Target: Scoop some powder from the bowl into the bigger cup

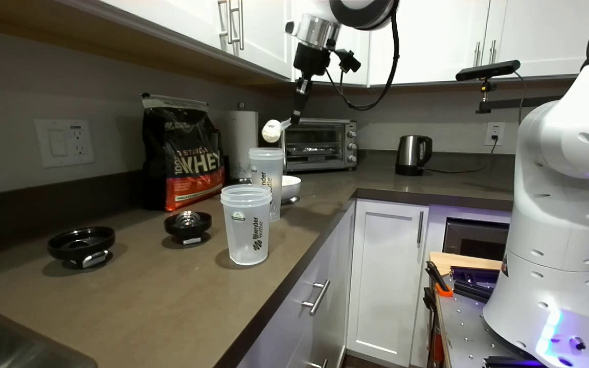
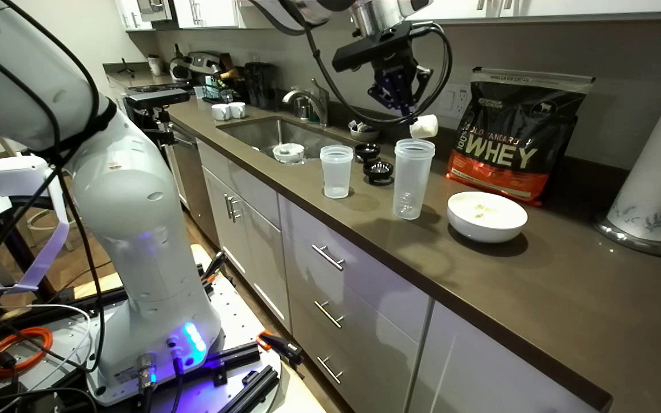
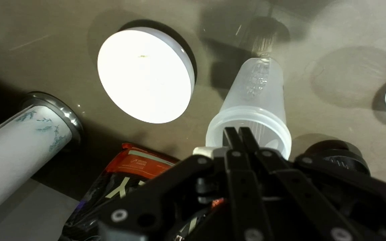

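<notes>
My gripper (image 1: 296,121) is shut on the handle of a white scoop (image 1: 272,131). In the exterior view (image 2: 424,127) the scoop lies tipped on its side above the bigger cup (image 2: 413,183). Pale powder seems to show at its mouth. The bigger cup is tall, frosted and upright; it also shows in an exterior view (image 1: 269,174), partly behind a smaller cup. In the wrist view my fingertips (image 3: 239,130) appear over the cup's mouth (image 3: 260,90), with the scoop (image 3: 204,152) partly hidden behind them. The white bowl (image 2: 485,221) holds white powder and stands beside the cup.
A smaller frosted cup (image 1: 246,225) stands near the counter edge. Two black lids (image 1: 81,244) (image 1: 188,225) lie on the counter. A black whey bag (image 2: 517,137) stands behind. A paper towel roll (image 2: 654,172), toaster oven (image 1: 320,145) and kettle (image 1: 410,155) are further along.
</notes>
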Motion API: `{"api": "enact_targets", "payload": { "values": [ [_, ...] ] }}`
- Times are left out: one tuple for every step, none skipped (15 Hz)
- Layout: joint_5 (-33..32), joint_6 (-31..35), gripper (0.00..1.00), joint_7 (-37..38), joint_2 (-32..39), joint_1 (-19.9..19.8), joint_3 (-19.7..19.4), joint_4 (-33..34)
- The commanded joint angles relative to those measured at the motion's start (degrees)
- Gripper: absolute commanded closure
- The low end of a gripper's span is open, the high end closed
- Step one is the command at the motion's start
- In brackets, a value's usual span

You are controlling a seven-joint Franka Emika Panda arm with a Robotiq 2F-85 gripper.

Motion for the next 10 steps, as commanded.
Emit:
{"api": "enact_targets", "payload": {
  "values": [
    [-3.4, 3.1, 0.99, 2.9, -1.0, -0.3, 0.9, -2.0],
    [-4.3, 3.9, 0.99, 3.5, -1.0, -0.5, 1.3, -2.4],
    [-5.3, 4.6, 0.99, 4.2, -0.8, -0.6, 1.6, -2.6],
    [-6.6, 5.7, 0.99, 5.1, -0.9, -0.9, 2.0, -3.0],
    [-7.5, 6.3, 0.99, 5.7, -0.8, -1.0, 2.3, -3.2],
    [-8.6, 7.1, 0.99, 6.5, -1.0, -1.2, 2.6, -3.6],
    [-9.4, 7.5, 0.99, 7.1, -1.0, -1.2, 2.8, -3.8],
    [-10.2, 7.8, 0.99, 7.9, -0.9, -1.4, 3.1, -3.9],
    [-10.7, 8.1, 0.99, 8.3, -0.8, -1.4, 3.2, -4.0],
    [-11.3, 8.4, 0.99, 8.9, -0.9, -1.5, 3.4, -4.3]
  ]
}}
